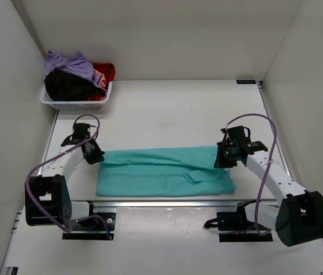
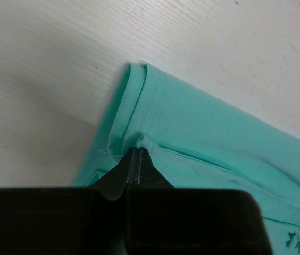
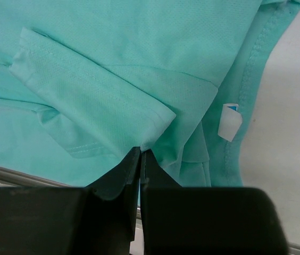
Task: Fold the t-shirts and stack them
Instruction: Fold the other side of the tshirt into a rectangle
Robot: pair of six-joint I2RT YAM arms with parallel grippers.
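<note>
Teal shirt (image 1: 164, 172) lies folded lengthwise on tabletop (image 1: 167, 114). Left gripper (image 2: 138, 155) pinched on its left end, right gripper (image 3: 140, 154) clamped on cloth by the collar, probably a sleeve fold. Other shirts (image 1: 73, 77) heaped in basket (image 1: 75, 104), far left

Plain teal t-shirt (image 1: 150, 172), white table (image 1: 178, 109)

No legible text, number or brand appears in any view. A small white tag (image 3: 228, 122) with a blue corner sits at the neckline of the teal t-shirt (image 3: 139, 53); its print is unreadable. A dark label strip (image 1: 245, 82) at the far edge of the table (image 1: 178, 114) is too small to read.
</note>
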